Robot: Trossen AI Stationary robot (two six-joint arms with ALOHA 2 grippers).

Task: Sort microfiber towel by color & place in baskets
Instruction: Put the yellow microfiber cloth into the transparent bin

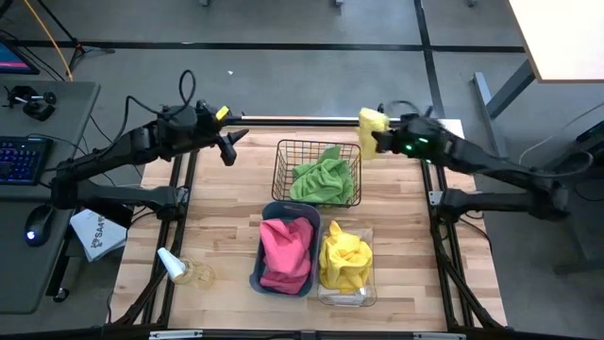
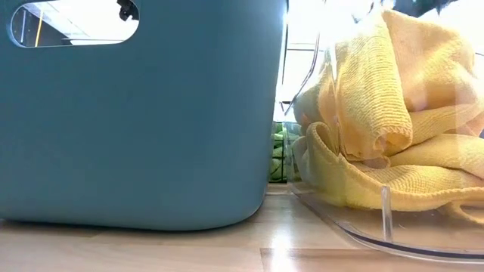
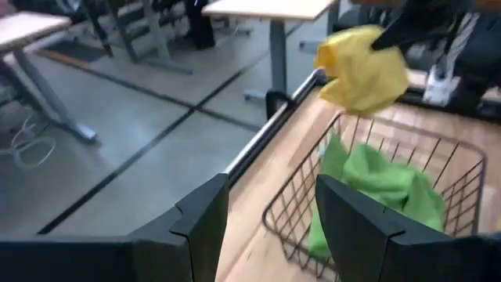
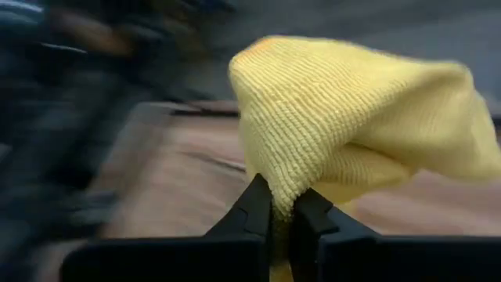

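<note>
My right gripper [image 1: 385,135] is shut on a yellow towel [image 1: 371,125], held in the air near the table's far edge, just beyond the far right corner of the black wire basket [image 1: 283,175]. A lime green towel [image 1: 324,179] lies in that basket. The teal bin [image 1: 269,212] holds a pink towel [image 1: 286,250]. The clear bin [image 1: 368,293] holds another yellow towel [image 1: 345,260]. My left gripper [image 1: 227,144] is open and hovers near the far edge, left of the wire basket [image 3: 407,168]. My right gripper pinches a bunched fold of the yellow towel [image 4: 282,184] between its two fingertips [image 4: 254,207], coming roughly level from the table's right. The towel is lifted clear of the table and bulges out past the fingertips [image 3: 364,70], slack.
A metal rail [image 1: 302,119] runs along the far edge. A small white cone and a clear object [image 1: 179,267] lie at the near left of the table. White paper with blue print [image 1: 94,231] sits beside the table's left side. Teal bin [image 2: 144,113] and clear bin [image 2: 393,219] stand side by side.
</note>
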